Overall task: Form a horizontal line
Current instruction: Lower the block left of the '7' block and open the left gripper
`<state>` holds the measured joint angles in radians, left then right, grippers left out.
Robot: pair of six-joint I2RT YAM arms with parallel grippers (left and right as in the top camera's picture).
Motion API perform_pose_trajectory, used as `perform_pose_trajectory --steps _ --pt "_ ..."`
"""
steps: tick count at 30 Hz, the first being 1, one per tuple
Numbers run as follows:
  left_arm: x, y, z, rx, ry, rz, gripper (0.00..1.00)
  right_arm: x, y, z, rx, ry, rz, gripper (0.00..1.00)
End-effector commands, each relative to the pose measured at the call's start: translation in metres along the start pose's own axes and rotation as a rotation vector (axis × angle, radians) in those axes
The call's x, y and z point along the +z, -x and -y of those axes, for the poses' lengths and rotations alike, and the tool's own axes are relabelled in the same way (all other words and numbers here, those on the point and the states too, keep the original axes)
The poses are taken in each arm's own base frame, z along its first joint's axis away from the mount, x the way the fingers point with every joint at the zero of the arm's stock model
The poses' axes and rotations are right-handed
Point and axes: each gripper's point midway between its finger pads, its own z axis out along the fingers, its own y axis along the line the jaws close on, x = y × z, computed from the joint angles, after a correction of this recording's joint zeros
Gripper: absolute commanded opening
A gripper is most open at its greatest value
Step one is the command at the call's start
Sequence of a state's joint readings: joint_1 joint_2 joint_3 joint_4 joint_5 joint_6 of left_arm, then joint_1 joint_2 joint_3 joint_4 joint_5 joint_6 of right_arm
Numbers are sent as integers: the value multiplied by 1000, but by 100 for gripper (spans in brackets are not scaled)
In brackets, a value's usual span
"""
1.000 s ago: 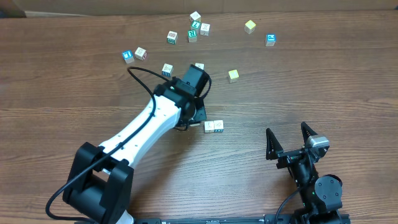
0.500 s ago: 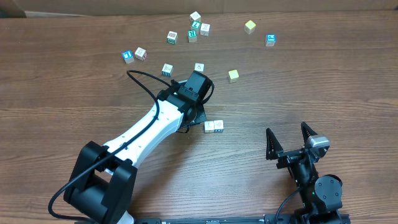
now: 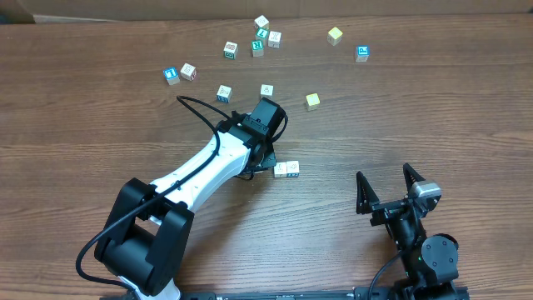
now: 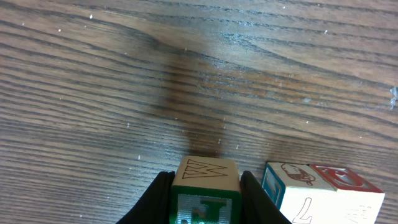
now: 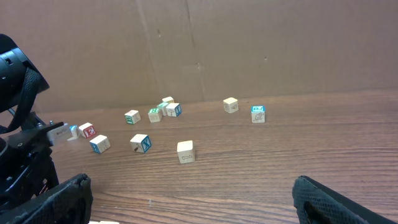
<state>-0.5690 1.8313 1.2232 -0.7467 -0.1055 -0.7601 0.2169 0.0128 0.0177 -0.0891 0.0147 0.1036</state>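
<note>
Though seen whole only from overhead, underlies everything: brown wood-grain table (image 3: 466, 100). Stretched across it toward the horizontal line (image 3: 286, 169), white-and-black left arm (image 3: 200, 167). Parked well to the right of that line, nearer the robot's base, right gripper (image 3: 385, 177), jaws spread wide on nothing. Just left of the line, left gripper (image 4: 207, 194), black fingers clamped on a pale wooden cube (image 4: 206, 171) with a W on top and green print in front. Numbers two cubes in the line so far, touching edge to edge, blue and red print. Leaves a narrow gap between held cube and line; possibly lifted just off the wood, hard to tell from the wrist. Scattered well beyond the line, loose single cubes (image 3: 312, 101).

Step in hand, by the look: adding a third cube. Next: ease right until faces meet, square with the line, then part the fingers.
</note>
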Motion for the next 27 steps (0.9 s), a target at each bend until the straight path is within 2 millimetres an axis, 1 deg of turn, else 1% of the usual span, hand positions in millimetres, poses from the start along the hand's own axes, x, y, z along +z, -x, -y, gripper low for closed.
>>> perform_pose_trajectory --steps 1,10,15,22,24,27 --pt "6 -7 -2 22 7 -25 21 0 -1 -1 -4 4 6 100" --pt "5 -12 1 47 -13 -54 24 0 -1 -1 -4 4 6 100" --pt "7 -13 1 52 -14 -60 30 0 -1 -1 -4 4 6 100" --pt "10 -14 0 52 -8 -67 37 0 -1 -1 -4 4 6 100" --pt "10 -13 0 50 -9 -67 37 0 -1 -1 -4 4 6 100" --pt "11 -13 -1 46 -10 -68 36 0 -1 -1 -4 4 6 100"
